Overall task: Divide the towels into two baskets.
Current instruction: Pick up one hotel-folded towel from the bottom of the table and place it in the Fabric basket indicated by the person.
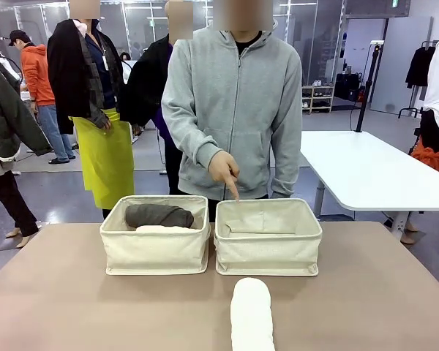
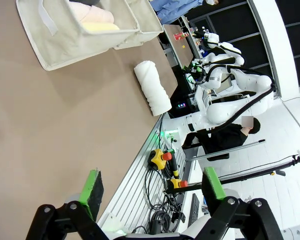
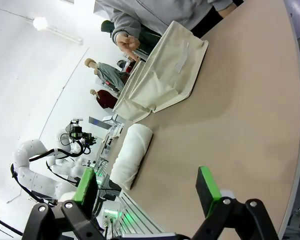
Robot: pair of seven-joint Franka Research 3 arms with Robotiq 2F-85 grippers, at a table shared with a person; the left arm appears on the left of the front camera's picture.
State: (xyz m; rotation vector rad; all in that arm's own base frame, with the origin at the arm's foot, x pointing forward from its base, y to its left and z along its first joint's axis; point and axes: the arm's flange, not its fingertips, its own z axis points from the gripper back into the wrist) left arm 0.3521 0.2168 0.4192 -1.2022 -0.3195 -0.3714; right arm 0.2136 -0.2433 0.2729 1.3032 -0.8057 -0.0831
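Both grippers spread wide, holding nothing.
Left gripper point(image 2: 154, 186) and right gripper point(image 3: 146, 182) hang above the near side of the table point(image 1: 58, 292), touching nothing. Ahead of both lies the white towel point(image 1: 251, 314) point(image 2: 152, 87) point(image 3: 131, 156), rolled, on the bare tabletop, just short of the baskets and touching neither. Beyond it stand the left basket point(image 1: 155, 252) point(image 2: 65, 45) and right basket point(image 1: 268, 248), side by side, walls meeting. In the left basket: dark towel point(image 1: 159, 216) on top, with pink towel point(image 2: 92, 12) and yellow towel point(image 2: 102, 26) also inside. At the far side, a person's hand point(image 1: 225, 170) points one finger down over the right basket's far rim.
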